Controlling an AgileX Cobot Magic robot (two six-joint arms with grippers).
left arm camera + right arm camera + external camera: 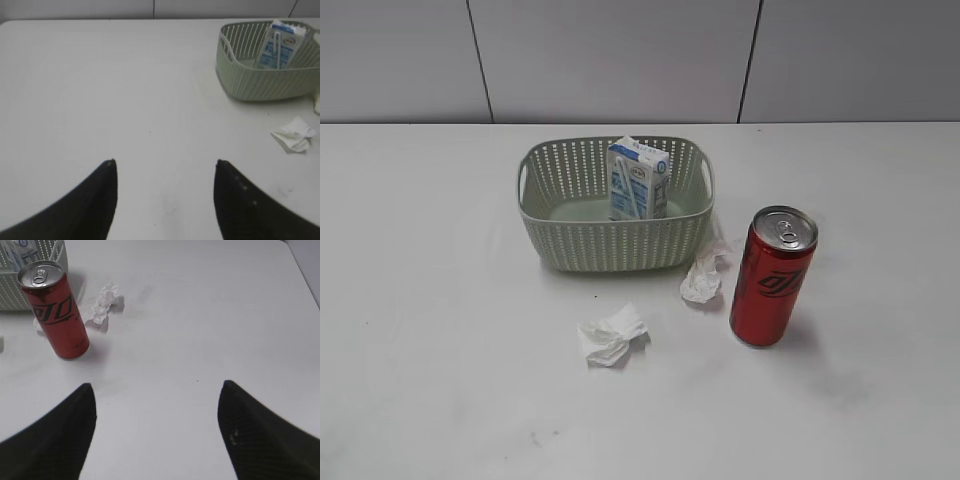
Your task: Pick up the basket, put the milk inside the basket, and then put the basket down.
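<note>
1. Basket (616, 245): pale sage-green plastic, rectangular with rounded corners, slotted walls, a cut-out handle at each short side. It rests on the counter (440, 300) just above the centre of the exterior frame; in the left wrist view it sits at the upper right, in the right wrist view only a corner shows at the upper left.
2. Milk (638, 180): small white-and-blue carton with a straw on its front face. It stands inside the basket, in the right half, close to the far wall, leaning slightly.
3. Soda can (773, 276): tall, red, silver top with pull tab, upright on the counter at the right of the exterior frame, to the lower right of the basket and apart from it.
4. Crumpled tissue, first (704, 277): white, lying between the basket's lower right corner and the can.
5. Crumpled tissue, second (612, 337): white, lying on the counter below the basket, near the frame centre.
6. Left claw (165, 165): two dark fingers at the bottom of its wrist view, spread wide, nothing between them, bare counter beneath.
7. Right claw (157, 387): two dark fingers at the bottom of its wrist view, likewise spread wide and empty, well apart from the can.
</note>
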